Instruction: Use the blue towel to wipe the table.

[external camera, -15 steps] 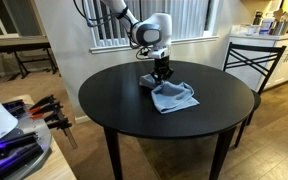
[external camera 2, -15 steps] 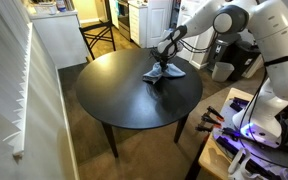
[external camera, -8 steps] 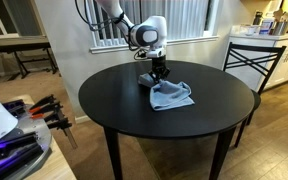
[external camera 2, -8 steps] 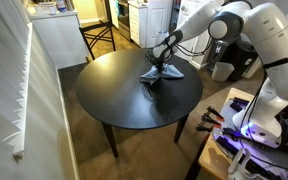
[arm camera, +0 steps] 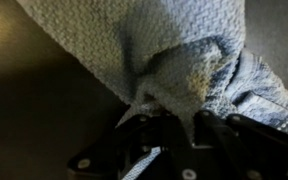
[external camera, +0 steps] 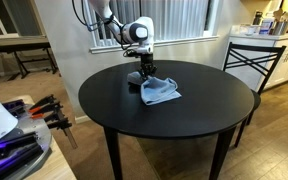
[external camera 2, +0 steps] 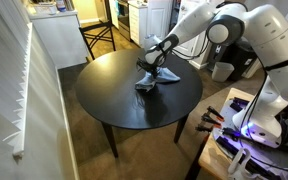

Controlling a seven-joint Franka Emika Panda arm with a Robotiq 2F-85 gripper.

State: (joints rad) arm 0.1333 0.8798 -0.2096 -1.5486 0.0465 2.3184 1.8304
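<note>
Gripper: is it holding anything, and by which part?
The gripper pinches the blue towel by a bunched fold near its middle; the rest lies on the table.

**What you can't make out**

In the wrist view the blue towel (arm camera: 174,50) runs off the top and right edges, and blur softens its weave, so you get no outline of it. The gripper (arm camera: 170,108) is dark and cut by the bottom edge, with its tips buried in the fold they pinch. In both exterior views the gripper (external camera: 145,77) (external camera 2: 152,72) is too small for you to read the jaws, and it hides the cloth beneath it. The arm (external camera: 114,24) leaves the top edge. The chair (external camera: 252,58) is partly hidden behind the table (external camera: 114,110).
</note>
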